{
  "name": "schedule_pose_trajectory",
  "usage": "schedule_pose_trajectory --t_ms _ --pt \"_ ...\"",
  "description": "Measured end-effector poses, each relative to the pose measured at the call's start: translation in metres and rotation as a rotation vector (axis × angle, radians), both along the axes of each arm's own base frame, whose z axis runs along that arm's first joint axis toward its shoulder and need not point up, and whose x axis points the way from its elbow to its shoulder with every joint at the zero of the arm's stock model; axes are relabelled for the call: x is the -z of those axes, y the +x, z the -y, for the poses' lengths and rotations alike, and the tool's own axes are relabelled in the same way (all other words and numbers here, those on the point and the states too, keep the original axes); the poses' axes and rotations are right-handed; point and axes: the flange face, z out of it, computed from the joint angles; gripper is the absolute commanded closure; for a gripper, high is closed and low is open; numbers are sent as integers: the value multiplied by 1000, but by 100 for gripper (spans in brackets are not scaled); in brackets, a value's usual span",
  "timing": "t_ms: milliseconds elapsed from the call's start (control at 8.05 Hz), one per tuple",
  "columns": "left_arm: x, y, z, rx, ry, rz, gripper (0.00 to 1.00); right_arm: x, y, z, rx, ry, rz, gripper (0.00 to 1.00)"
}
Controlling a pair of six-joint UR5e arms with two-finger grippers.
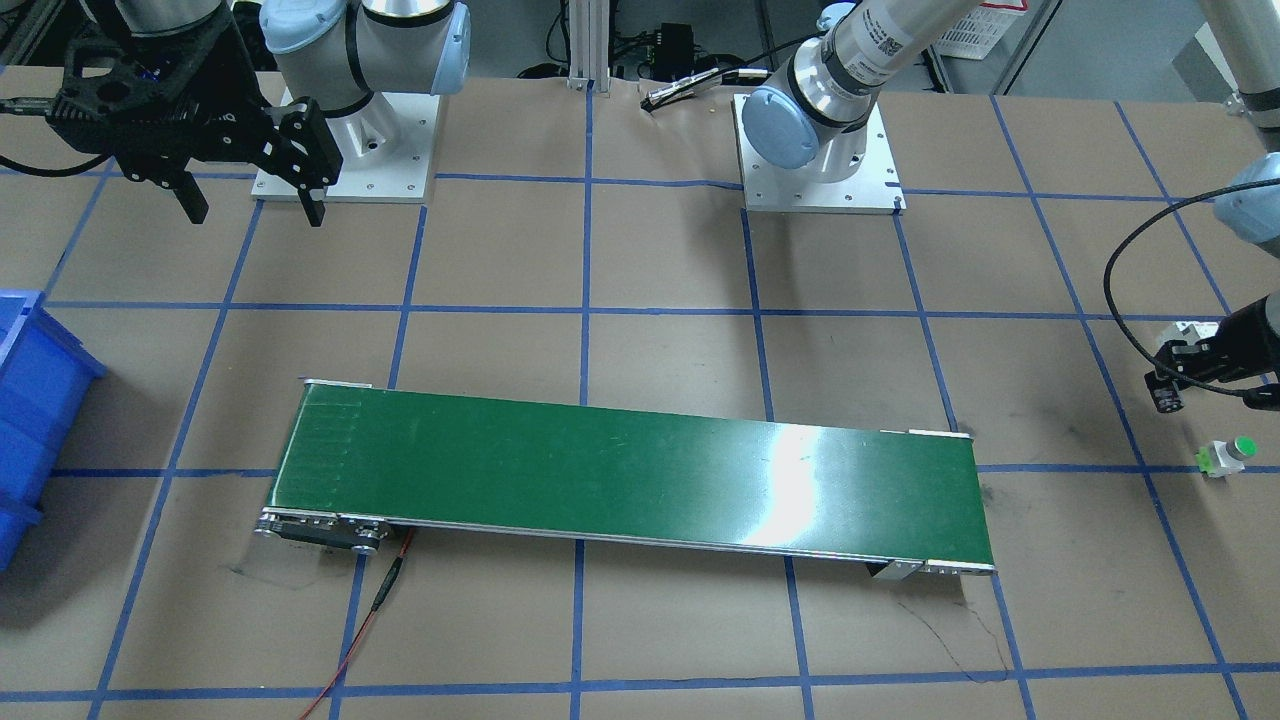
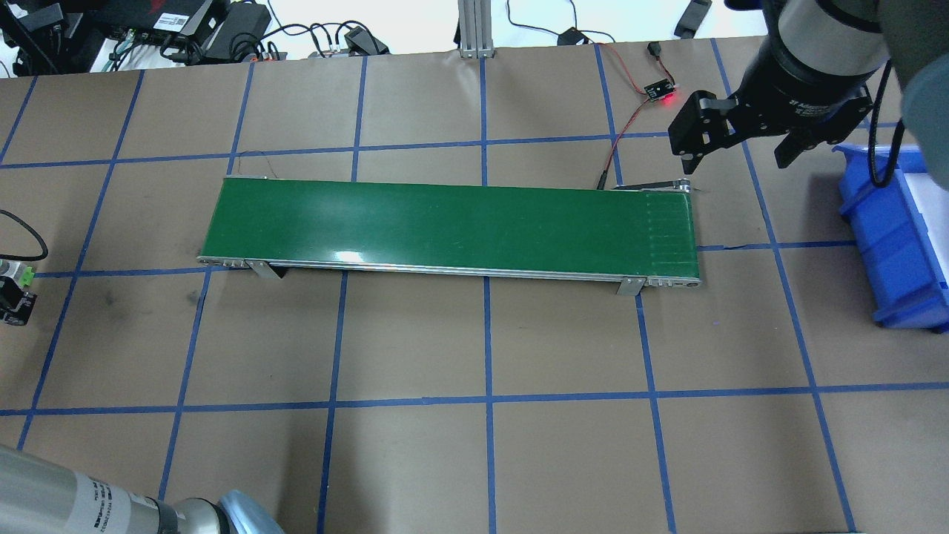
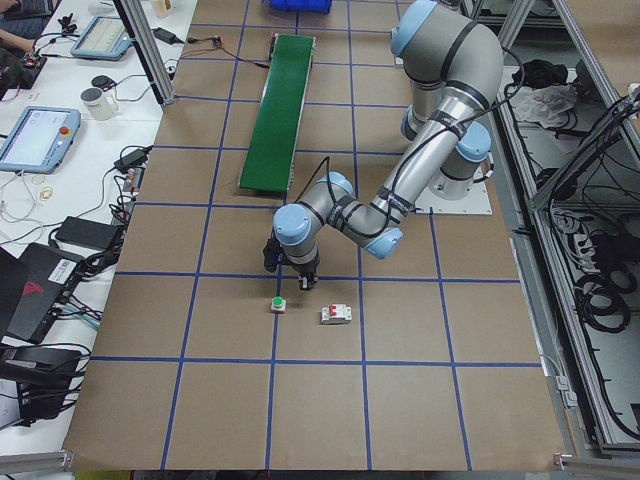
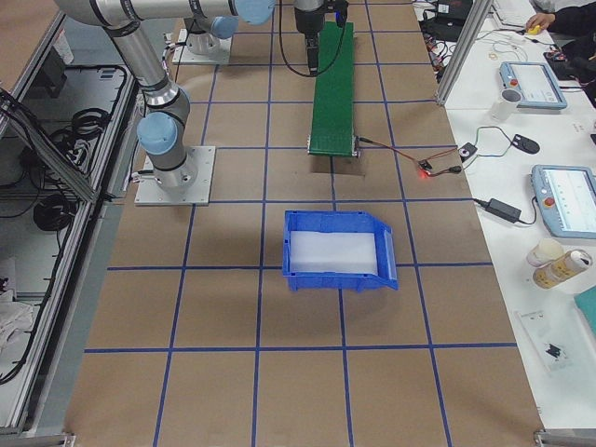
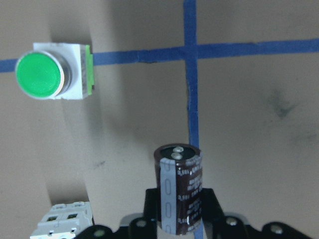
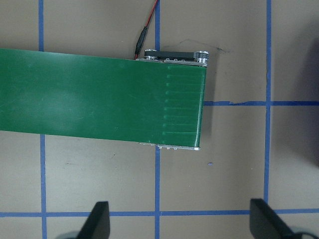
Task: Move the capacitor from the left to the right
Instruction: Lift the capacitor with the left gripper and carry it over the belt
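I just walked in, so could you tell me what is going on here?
The left gripper has its fingers closed on the capacitor on the robot's left side, beside the green push button and white breaker. The right gripper hangs open near the conveyor belt's other end and the blue bin.

Left tool [image 5: 180, 211] clamps capacitor [image 5: 178, 179]; right tool [image 6: 180, 217] spread wide.

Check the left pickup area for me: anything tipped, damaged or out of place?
Nothing damaged. The capacitor sits between the left gripper's fingers. The green push button stands upright, and the conveyor runs slightly askew to the blue tape grid.
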Motion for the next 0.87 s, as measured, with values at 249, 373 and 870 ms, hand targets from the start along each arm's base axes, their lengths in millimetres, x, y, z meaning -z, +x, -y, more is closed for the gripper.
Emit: schedule_pose_trajectory --t_ms 249,373,870 --pt "-26 -23 15 34 -28 27 100 -1 0 -1 -1 -2 -1 0" --pt "-39 -50 32 46 -45 46 100 -1 0 -1 -1 -2 -1 0" --pt "-57 -197 98 -63 -39 67 100 2 -1 -3 -2 23 -6 0"
